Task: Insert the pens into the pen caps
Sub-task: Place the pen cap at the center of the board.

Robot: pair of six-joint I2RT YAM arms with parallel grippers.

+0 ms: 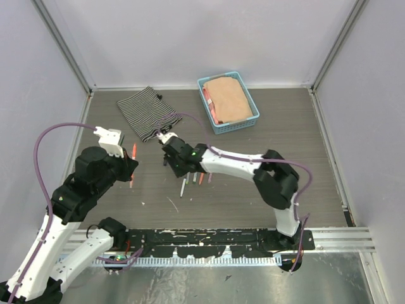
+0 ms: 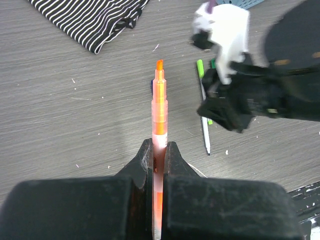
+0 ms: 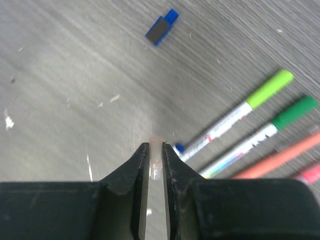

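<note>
L gripper (image 2: 159,150) is clamping the orange pen (image 2: 159,107), bare tip pointing fwd, left of table (image 1: 304,139) centre. R gripper (image 3: 156,150), jaws narrow, is pinching a pale cap (image 3: 156,159) mid-table. I'm seeing a blue cap (image 3: 161,29) lying apart and green-capped pens (image 3: 240,116) lying near R gripper.

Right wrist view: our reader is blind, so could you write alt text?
The right fingers pinch a small pale cap. On the grey table, a blue cap lies beyond, and green-ended, orange and pink pens lie at right.
</note>
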